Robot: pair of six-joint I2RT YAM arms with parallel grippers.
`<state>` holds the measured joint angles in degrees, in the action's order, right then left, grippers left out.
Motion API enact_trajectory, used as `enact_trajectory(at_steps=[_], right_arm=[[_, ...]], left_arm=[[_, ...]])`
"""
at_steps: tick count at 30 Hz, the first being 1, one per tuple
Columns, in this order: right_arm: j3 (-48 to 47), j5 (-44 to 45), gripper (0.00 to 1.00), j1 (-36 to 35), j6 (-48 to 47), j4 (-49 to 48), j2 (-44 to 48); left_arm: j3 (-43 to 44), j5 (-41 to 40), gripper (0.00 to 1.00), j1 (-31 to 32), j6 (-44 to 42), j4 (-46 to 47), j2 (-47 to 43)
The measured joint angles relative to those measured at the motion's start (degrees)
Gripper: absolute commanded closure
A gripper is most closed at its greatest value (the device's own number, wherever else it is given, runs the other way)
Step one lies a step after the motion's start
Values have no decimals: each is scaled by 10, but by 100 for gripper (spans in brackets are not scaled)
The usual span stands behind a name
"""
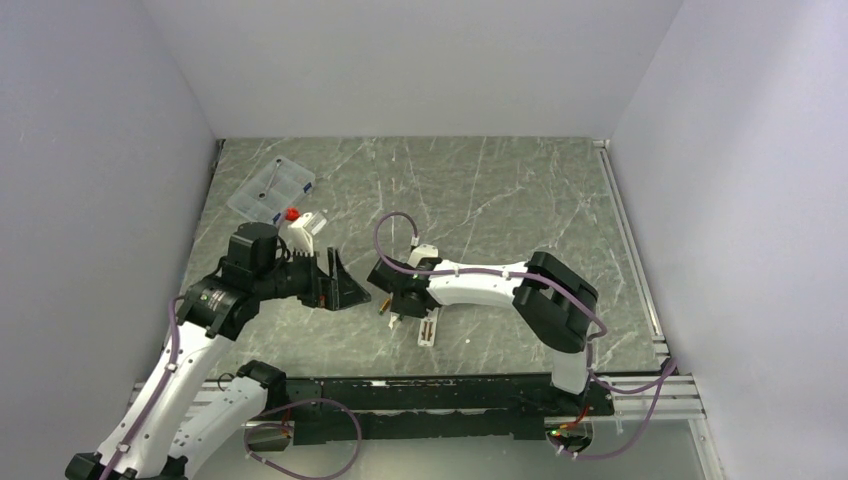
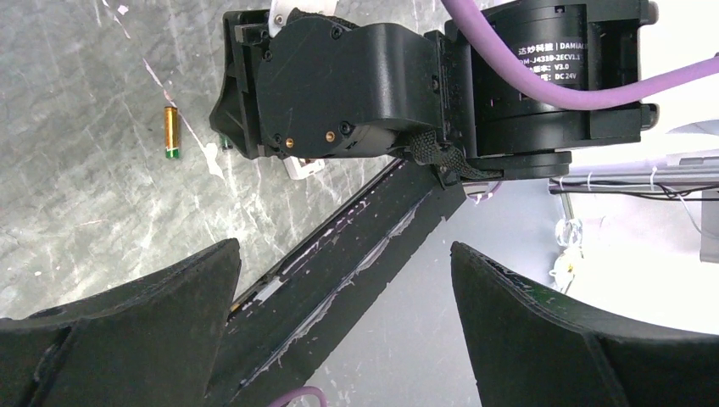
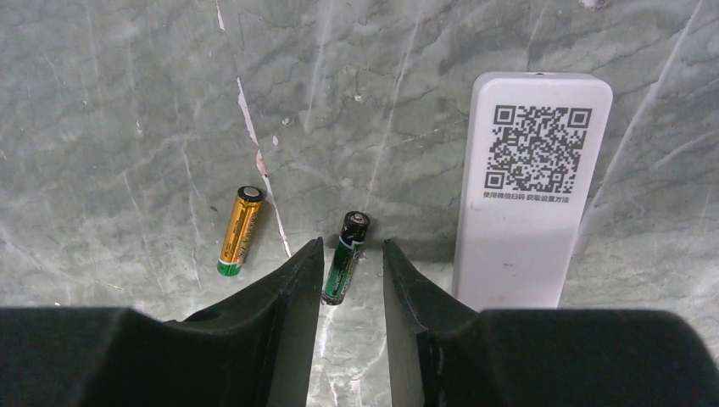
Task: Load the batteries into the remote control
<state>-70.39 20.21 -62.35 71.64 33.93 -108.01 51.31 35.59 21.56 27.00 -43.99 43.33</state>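
Observation:
Two batteries lie on the marble table. The copper-orange one (image 3: 240, 229) (image 2: 171, 132) rests to the left. The dark green one (image 3: 346, 257) lies between the fingers of my right gripper (image 3: 352, 259) (image 1: 388, 305). That gripper is open and narrow, with a small gap still beside the cell. The white remote control (image 3: 530, 195) (image 1: 430, 326) lies just right of it, its QR-code back facing up and its near end hidden behind my right finger. My left gripper (image 2: 343, 263) (image 1: 343, 284) hovers wide open and empty, left of the right gripper, pointing at it.
A clear plastic compartment box (image 1: 270, 188) sits at the back left. A small red item (image 1: 291, 213) lies beside it. The table's front rail (image 1: 430, 395) runs along the near edge.

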Motion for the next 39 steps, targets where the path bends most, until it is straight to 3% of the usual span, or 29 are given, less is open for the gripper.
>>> enact_trajectory(at_steps=[8, 13, 22, 34, 39], right_arm=[[0, -3, 83, 2, 0, 0, -1], [0, -4, 100, 3, 0, 0, -2], [13, -15, 100, 3, -10, -19, 11], [87, -22, 100, -1, -20, -33, 173], [131, -17, 100, -2, -15, -32, 199]], left_arm=[[-3, 1, 1, 0, 0, 1, -6], [-3, 1, 0, 0, 0, 1, -6], [-3, 1, 1, 0, -2, 1, -6], [-3, 0, 0, 0, -3, 1, -2], [-3, -1, 1, 0, -3, 1, -1]])
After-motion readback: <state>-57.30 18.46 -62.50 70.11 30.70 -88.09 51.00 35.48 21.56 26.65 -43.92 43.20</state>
